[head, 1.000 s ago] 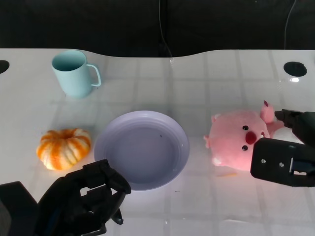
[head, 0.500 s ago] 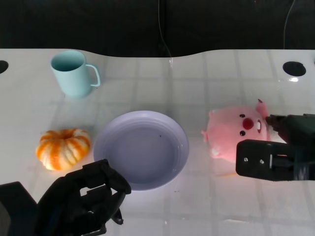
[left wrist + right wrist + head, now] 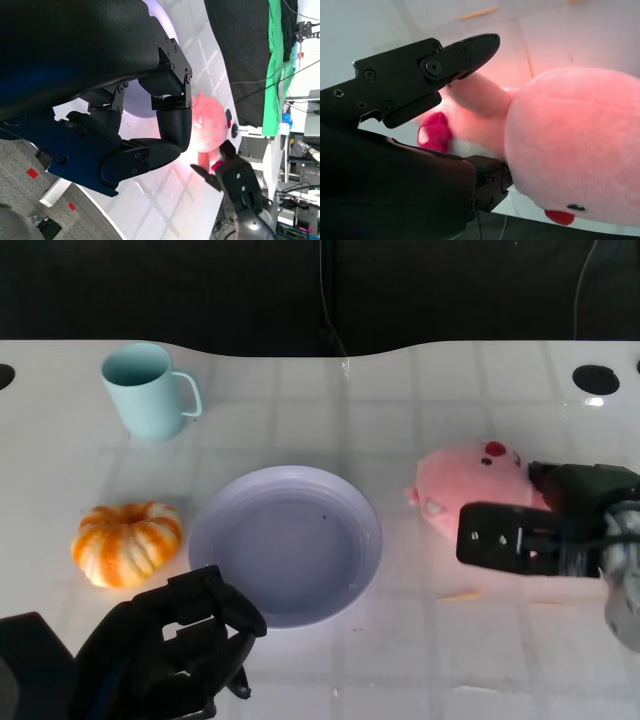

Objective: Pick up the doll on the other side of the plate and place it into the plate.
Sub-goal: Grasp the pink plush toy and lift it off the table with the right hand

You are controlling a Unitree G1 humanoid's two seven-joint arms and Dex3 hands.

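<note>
The pink plush doll (image 3: 462, 480) sits just right of the lavender plate (image 3: 285, 545), tipped so its red nose points up. My right hand (image 3: 545, 525) reaches around it from the right side. In the right wrist view, black fingers (image 3: 445, 62) stand open around a limb of the doll (image 3: 575, 155) beside its body. The left wrist view shows the doll (image 3: 207, 127) beyond the plate with the right hand (image 3: 240, 187) on it. My left hand (image 3: 170, 650) rests at the lower left, near the plate's front edge, fingers curled in on nothing.
A light blue mug (image 3: 145, 390) stands at the back left. An orange-and-white pumpkin (image 3: 127, 542) lies left of the plate. A dark round hole (image 3: 596, 379) marks the white table at the back right, and a black backdrop lies behind the table's far edge.
My right hand has pushed the doll slightly leftward toward the plate, and the doll has tilted so its face turns upward. My left hand has stayed where it was.
</note>
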